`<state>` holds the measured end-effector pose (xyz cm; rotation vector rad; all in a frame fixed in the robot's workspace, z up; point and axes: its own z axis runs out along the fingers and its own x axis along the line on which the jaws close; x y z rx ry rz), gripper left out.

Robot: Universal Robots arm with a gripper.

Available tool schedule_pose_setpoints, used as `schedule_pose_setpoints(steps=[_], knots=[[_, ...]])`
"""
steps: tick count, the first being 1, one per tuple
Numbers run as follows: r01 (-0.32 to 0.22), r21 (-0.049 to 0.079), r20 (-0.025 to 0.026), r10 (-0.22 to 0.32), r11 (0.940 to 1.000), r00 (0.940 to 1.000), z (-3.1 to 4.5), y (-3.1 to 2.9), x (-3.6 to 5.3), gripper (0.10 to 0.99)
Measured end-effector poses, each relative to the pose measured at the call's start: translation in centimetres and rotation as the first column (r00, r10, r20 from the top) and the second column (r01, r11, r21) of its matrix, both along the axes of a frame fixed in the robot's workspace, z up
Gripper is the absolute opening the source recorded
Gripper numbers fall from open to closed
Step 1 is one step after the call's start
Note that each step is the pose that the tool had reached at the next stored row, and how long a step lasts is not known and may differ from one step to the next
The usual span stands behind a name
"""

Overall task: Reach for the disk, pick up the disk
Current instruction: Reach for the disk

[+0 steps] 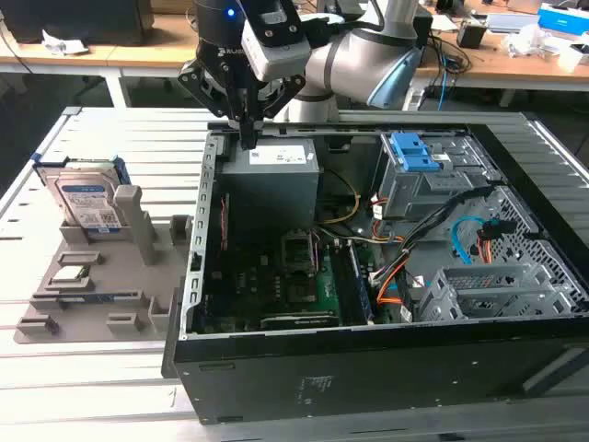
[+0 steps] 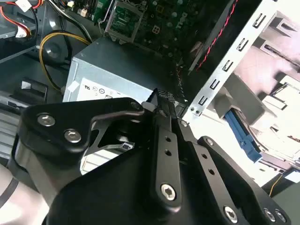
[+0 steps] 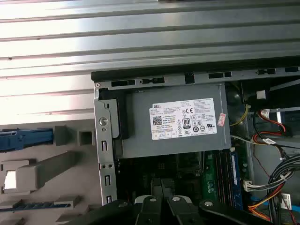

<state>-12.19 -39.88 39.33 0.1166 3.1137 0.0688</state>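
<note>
The disk [image 1: 88,201] is a silver hard drive with a white-and-blue label and blue edging. It stands upright in a grey holder [image 1: 101,295] at the exterior view's left, outside the open computer case [image 1: 368,368]. Its blue edge [image 3: 23,139] is in the first wrist view, and a blue strip [image 2: 241,136] beside the case wall is in the second. My gripper [image 1: 248,138] hangs over the case's back left corner, just above the big grey box with a white sticker [image 1: 271,180], well to the right of the disk. Its fingers [image 2: 164,101] are shut with nothing between them.
A small square silver chip [image 1: 72,274] lies in the grey holder in front of the disk. A tall grey post [image 1: 131,216] stands right beside the disk. The case's metal side wall [image 1: 198,239] rises between gripper and holder. Cables and drive cages fill the case's right half.
</note>
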Motion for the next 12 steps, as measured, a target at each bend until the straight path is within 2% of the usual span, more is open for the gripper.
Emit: schedule_pose_setpoints(steps=[6,9,12], knots=[[0.000,0.000,0.0001,0.000,1.0000,1.0000,0.00,0.00,-0.57,0.106],[0.000,0.000,0.0000,0.000,1.0000,1.0000,0.00,0.00,-1.61,0.106],[0.000,0.000,0.0001,0.000,1.0000,1.0000,0.00,0.00,-2.06,0.106]])
